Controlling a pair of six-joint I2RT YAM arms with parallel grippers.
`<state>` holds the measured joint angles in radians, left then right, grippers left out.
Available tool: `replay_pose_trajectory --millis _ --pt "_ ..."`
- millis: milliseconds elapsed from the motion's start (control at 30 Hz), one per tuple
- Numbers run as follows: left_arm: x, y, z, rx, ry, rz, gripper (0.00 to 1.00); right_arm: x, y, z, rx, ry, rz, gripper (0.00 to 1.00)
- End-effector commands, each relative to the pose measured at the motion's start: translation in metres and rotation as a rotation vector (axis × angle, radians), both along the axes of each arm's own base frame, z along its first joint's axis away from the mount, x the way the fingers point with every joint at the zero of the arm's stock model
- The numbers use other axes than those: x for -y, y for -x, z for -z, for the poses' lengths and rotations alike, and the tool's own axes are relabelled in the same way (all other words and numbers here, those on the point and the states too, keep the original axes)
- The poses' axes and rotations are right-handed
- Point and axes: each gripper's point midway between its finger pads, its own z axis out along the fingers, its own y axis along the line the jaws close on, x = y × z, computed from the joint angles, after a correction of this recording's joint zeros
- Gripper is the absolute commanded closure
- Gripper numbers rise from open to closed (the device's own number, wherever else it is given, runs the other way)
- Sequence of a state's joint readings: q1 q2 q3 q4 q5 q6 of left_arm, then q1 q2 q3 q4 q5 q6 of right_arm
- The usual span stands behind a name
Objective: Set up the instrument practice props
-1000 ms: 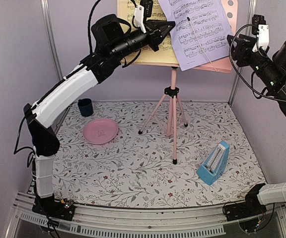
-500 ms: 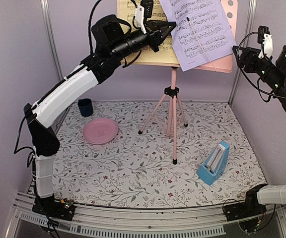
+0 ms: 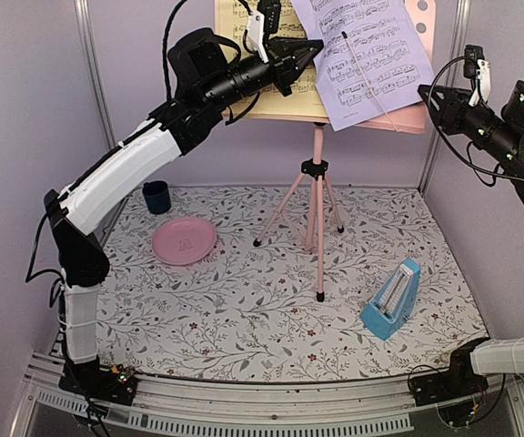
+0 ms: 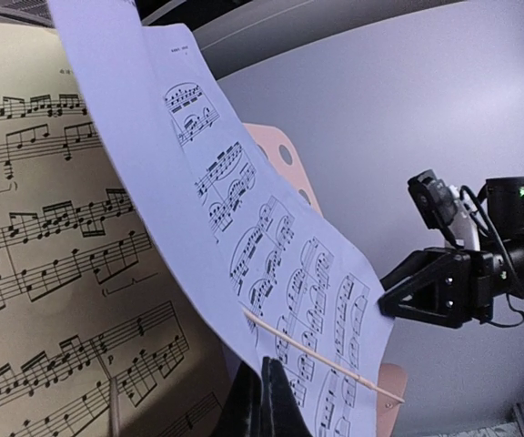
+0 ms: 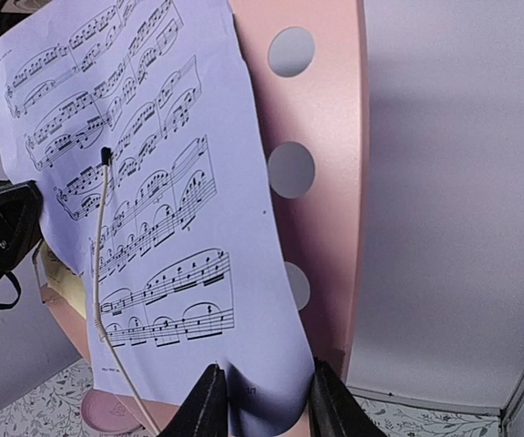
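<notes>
Since before, right claw (image 3: 423, 91) has edged down beside pink perforated music stand (image 3: 317, 173), jaws narrowly apart, empty; left claw (image 3: 314, 46) pinched closed between yellow printed sheet (image 3: 285, 102) and lavender printed sheet (image 3: 371, 55).

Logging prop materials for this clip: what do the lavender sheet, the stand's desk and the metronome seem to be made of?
Lavender sheet: thin matte paper with printed notation; it bows away from the desk.
Stand desk: smooth pink panel with punched round holes, likely painted metal or plastic; the look leaves it open.
Metronome: blue hard-edged casing with a pale face, probably plastic.
</notes>
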<state>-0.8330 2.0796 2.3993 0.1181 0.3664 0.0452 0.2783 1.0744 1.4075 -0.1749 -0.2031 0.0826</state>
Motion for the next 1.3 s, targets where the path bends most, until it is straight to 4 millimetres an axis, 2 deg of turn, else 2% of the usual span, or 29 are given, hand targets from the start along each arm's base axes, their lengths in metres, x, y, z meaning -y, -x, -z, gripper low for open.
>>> replay_pose_trajectory --millis 0,133,233,367,567,900,1000,1100,1267 --pt "-0.001 0.003 -0.002 0.015 0.004 0.009 1.0 0.0 0.014 -0.018 0.053 -0.006 -0.025 0.7" --pt "0.0 0.002 -0.001 0.014 0.004 0.01 1.0 -0.004 0.019 -0.019 0.069 0.005 -0.052 0.71" --pt "0.0 0.002 0.0 0.011 0.003 0.011 1.0 -0.009 0.021 -0.024 0.085 0.016 -0.088 0.64" --pt "0.001 0.002 0.0 0.013 0.004 0.013 1.0 -0.015 0.023 -0.032 0.108 0.026 -0.12 0.61" --pt "0.001 0.002 0.0 0.015 0.006 0.017 1.0 -0.02 0.019 -0.046 0.125 0.04 -0.144 0.52" --pt "0.001 0.003 -0.001 0.021 0.004 0.019 1.0 -0.023 0.003 -0.06 0.116 0.042 -0.131 0.51" --pt "0.001 0.004 -0.001 0.024 0.005 0.022 1.0 -0.023 -0.003 -0.063 0.109 0.043 -0.122 0.55" --pt "0.0 0.004 -0.002 0.025 0.006 0.021 1.0 -0.022 -0.008 -0.064 0.104 0.042 -0.11 0.65" --pt "0.0 0.004 -0.002 0.009 0.011 0.027 1.0 -0.018 -0.01 -0.066 0.106 0.024 -0.087 0.93"
